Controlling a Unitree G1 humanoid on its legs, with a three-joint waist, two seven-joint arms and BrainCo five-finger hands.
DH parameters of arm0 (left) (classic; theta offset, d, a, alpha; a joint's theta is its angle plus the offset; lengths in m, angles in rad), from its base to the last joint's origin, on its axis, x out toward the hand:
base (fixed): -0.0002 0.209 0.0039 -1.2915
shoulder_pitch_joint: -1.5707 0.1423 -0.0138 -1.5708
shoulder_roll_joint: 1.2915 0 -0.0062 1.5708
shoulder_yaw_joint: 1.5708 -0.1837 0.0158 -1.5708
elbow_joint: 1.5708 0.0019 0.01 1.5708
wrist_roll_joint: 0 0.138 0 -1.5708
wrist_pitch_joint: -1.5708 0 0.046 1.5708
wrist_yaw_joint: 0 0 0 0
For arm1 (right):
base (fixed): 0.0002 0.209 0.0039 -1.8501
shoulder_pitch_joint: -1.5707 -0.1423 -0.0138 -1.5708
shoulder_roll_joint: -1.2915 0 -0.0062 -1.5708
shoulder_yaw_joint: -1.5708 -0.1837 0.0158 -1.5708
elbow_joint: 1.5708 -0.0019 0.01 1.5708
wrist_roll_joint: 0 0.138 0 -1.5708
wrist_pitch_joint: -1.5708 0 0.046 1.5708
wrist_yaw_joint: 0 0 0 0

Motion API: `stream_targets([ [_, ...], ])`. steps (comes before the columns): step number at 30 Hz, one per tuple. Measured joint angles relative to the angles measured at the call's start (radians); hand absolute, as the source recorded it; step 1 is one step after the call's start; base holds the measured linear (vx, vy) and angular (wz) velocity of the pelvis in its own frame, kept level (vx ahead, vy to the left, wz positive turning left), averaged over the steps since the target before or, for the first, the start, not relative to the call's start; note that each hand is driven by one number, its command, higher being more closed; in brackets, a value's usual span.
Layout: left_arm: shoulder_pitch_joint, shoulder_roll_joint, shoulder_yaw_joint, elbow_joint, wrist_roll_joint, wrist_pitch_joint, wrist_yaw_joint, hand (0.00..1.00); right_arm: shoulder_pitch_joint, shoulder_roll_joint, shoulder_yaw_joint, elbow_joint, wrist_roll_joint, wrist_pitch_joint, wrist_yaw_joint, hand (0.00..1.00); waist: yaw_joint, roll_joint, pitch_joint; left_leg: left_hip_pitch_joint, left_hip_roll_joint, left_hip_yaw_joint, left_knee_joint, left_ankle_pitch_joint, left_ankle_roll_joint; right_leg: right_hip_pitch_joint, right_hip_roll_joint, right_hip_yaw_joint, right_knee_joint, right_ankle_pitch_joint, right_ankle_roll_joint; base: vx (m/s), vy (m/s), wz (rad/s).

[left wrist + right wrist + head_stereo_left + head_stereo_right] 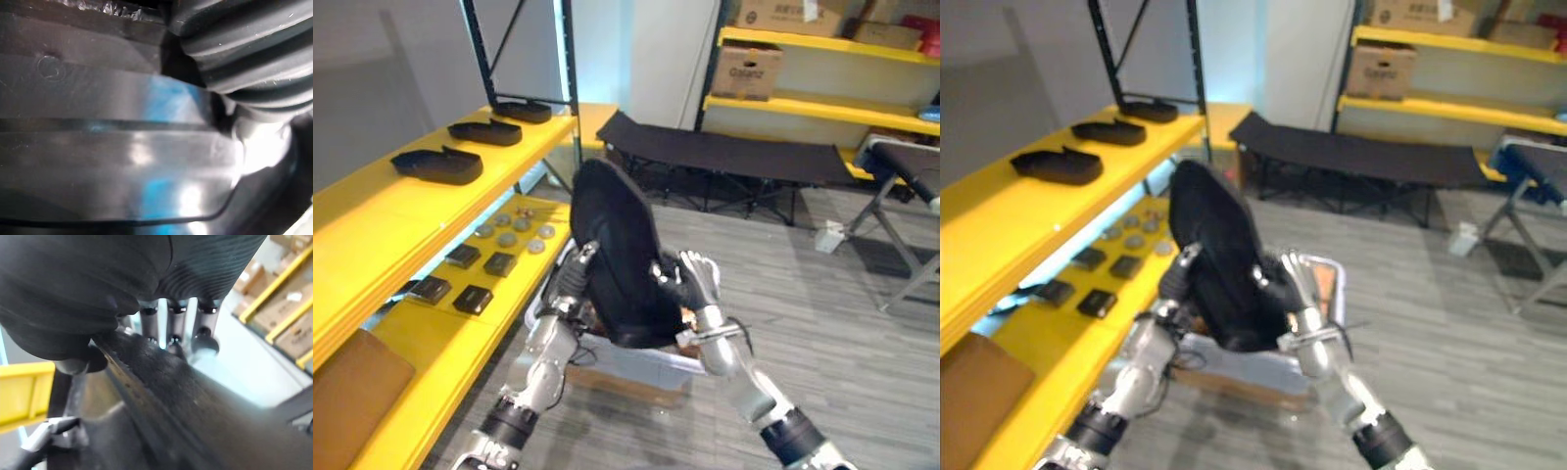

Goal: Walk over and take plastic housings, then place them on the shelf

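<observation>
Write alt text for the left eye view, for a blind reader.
A black plastic housing stands on end, held between the left hand and right hand above a grey bin. At left, a yellow shelf carries three more black housings on its upper level.

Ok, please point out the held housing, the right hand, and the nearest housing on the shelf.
Held housing (617, 255): left eye view, its black face.
Right hand (699, 279): left eye view, its fingers.
Nearest shelf housing (438, 164): left eye view, its top.

No text can be read with certainty. A cardboard box on the far yellow shelf, well beyond the right hand, carries dark print, too blurred to read.
</observation>
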Motion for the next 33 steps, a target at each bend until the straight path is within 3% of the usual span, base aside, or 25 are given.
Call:
stream_targets([
  [3,0.010,0.000,0.006,0.000,0.016,-0.001,0.002,1.00,0.021,-0.003,0.004,0.000,0.023,-0.037,0.029,0.00,-0.001,-0.004,0.001,0.000,0.000,0.001,0.000,0.000,0.000,0.000,0.000,0.000,0.000,-0.001,0.000,-0.02,0.001,-0.01],
  [13,0.067,-0.017,0.049,-0.035,0.158,-0.025,0.037,1.00,0.048,0.049,0.013,0.039,0.060,-0.063,0.067,0.00,-0.002,-0.008,0.003,-0.016,0.000,0.001,0.000,0.000,0.000,-0.015,0.000,0.000,0.000,-0.001,-0.001,0.00,0.000,0.00],
  [20,0.094,-0.096,0.090,-0.091,0.497,-0.035,0.171,1.00,0.063,0.116,-0.041,0.065,0.018,-0.062,0.073,0.00,0.005,-0.015,0.008,-0.017,0.000,0.000,0.000,0.000,0.000,-0.015,-0.001,-0.001,0.000,-0.001,-0.001,0.00,0.000,0.00],
  [21,0.095,-0.116,0.095,-0.109,0.615,-0.046,0.223,1.00,0.069,0.130,-0.049,0.064,0.017,-0.063,0.051,0.00,0.005,-0.015,0.008,-0.017,-0.001,0.000,0.000,0.000,0.000,-0.015,-0.001,-0.001,0.000,-0.001,-0.001,0.00,0.000,0.00],
  [26,0.113,-0.174,0.127,-0.142,0.953,-0.065,0.371,1.00,0.098,0.177,-0.070,-0.010,0.001,-0.065,-0.008,0.00,0.004,-0.008,0.013,-0.017,0.000,0.000,0.000,-0.004,-0.002,-0.016,-0.001,-0.001,0.000,-0.002,0.000,0.00,0.000,0.00],
  [29,0.153,-0.201,0.168,-0.145,1.111,-0.063,0.452,1.00,0.152,0.193,-0.134,-0.144,0.000,-0.104,-0.048,0.00,0.000,-0.006,0.014,-0.017,0.000,0.003,0.000,-0.008,-0.002,-0.017,-0.001,0.001,-0.002,-0.003,0.000,0.00,0.000,-0.01],
  [33,0.201,-0.202,0.244,-0.146,1.207,-0.054,0.514,1.00,0.244,0.195,-0.248,-0.209,0.094,-0.148,-0.037,0.00,0.000,-0.006,0.014,-0.018,0.000,0.021,0.000,-0.016,-0.005,-0.033,0.000,0.021,-0.002,-0.002,0.001,0.01,0.005,-0.12],
])
